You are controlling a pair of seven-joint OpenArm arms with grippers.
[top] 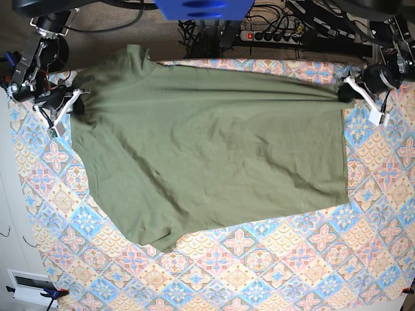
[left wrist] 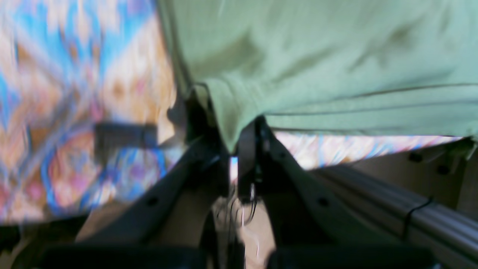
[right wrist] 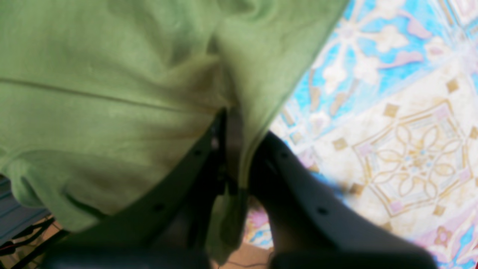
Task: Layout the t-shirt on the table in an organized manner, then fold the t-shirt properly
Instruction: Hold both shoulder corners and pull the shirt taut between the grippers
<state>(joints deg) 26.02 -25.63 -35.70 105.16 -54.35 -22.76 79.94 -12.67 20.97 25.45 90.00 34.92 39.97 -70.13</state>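
Starting on the left of the base view, that's the right arm's side. The right claw is clamped shut on the shoulder/sleeve end of the olive-green t-shirt, right by the counter's left edge. The right wrist view backs that up: the right claw has a fold of green cloth pinched between its dark fingers, with the t-shirt filling most of that frame and the tiled counter cloth showing off to the right.

Moving across the middle, the t-shirt lies spread over the upper part of the counter, mostly flat with some soft wrinkles. Its top edge is pulled into a fairly straight line between the two claws. The near left corner sags down into a rounded flap, and the shirt's right edge runs fairly straight down the counter. The blue, pink and cream diamond cloth is bare along the whole near side.

Over on the right, the left claw is closed on the shirt's far right corner. The left wrist view is pretty blurry, but the left claw clearly has a point of green fabric nipped in it, with the t-shirt stretching away above and the patterned counter to the left.
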